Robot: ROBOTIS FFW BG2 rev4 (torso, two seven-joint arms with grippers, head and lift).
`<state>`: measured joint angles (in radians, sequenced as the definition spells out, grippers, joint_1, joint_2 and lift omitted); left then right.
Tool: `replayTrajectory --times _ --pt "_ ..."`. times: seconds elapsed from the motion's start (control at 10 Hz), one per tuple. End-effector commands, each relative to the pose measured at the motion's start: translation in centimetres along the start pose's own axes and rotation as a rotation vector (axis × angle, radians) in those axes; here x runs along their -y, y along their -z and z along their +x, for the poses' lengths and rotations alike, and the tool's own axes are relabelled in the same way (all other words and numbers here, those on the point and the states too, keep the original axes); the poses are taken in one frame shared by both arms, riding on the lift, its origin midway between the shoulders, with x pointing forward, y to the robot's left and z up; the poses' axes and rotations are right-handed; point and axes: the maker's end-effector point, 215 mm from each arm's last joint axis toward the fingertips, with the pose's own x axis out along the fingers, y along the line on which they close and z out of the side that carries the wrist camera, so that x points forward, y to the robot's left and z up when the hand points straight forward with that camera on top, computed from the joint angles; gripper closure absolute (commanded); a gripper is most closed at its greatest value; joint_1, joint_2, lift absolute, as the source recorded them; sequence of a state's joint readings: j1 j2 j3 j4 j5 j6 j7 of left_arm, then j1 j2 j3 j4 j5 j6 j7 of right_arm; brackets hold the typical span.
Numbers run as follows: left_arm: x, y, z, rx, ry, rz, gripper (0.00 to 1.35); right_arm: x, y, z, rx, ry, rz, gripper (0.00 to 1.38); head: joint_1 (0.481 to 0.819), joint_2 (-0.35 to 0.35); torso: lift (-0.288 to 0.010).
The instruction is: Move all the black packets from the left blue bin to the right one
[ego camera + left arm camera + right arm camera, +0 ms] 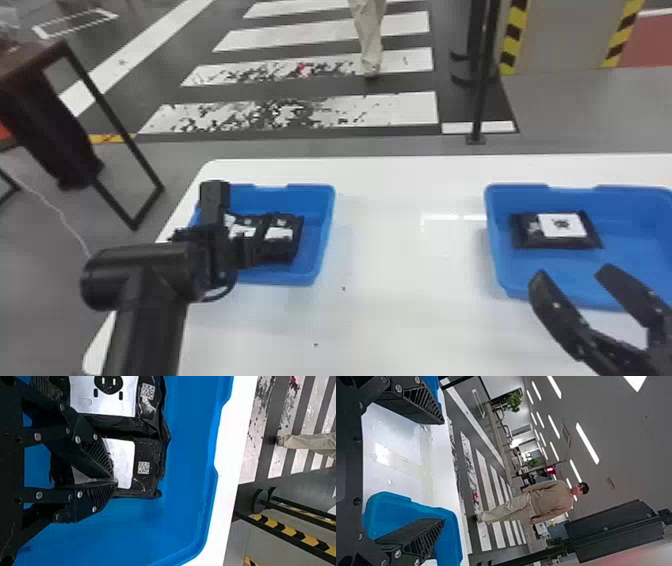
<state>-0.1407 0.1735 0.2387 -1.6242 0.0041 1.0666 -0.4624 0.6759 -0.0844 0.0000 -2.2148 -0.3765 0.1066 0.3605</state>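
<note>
In the head view my left gripper is down over the left blue bin, at the black packets lying side by side there. Seen from the left wrist, the gripper is slightly open, its tips over the white label of one black packet; whether any wrapping is pinched is unclear. Another packet lies against it. My right gripper stands open above the near side of the right blue bin, which holds a black packet. In the right wrist view the gripper has nothing between its fingers.
The white table carries both bins with a wide gap between them. Behind it are a black post and a walking person's leg. A dark table stands off to the left.
</note>
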Motion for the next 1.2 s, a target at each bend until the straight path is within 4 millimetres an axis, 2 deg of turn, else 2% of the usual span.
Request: replayTrajectory --times 0.0,0.2,0.6,0.8,1.1 --pt "0.8 -0.4 -0.1 0.011 0.021 -0.005 0.09 0.0 0.0 0.0 -0.002 -0.002 0.003 0.16 0.695 0.23 -0.14" --pt "0.7 -0.9 -0.4 0.002 0.012 -0.004 0.13 -0.1 0.5 0.0 -0.013 -0.003 0.014 0.16 0.695 0.224 -0.14" --pt "0.7 0.0 -0.2 -0.035 -0.004 -0.008 0.14 0.0 1.1 0.0 -0.026 -0.005 0.034 0.16 0.695 0.228 -0.14" --pt "1.4 -1.1 -0.1 -0.018 0.008 0.001 0.13 -0.1 1.0 0.0 -0.025 -0.007 0.036 0.16 0.695 0.226 -0.14" --pt "-1.3 -1.4 -0.8 -0.055 -0.096 0.021 0.19 -0.1 1.8 0.1 -0.04 -0.009 0.051 0.16 0.695 0.227 -0.14"
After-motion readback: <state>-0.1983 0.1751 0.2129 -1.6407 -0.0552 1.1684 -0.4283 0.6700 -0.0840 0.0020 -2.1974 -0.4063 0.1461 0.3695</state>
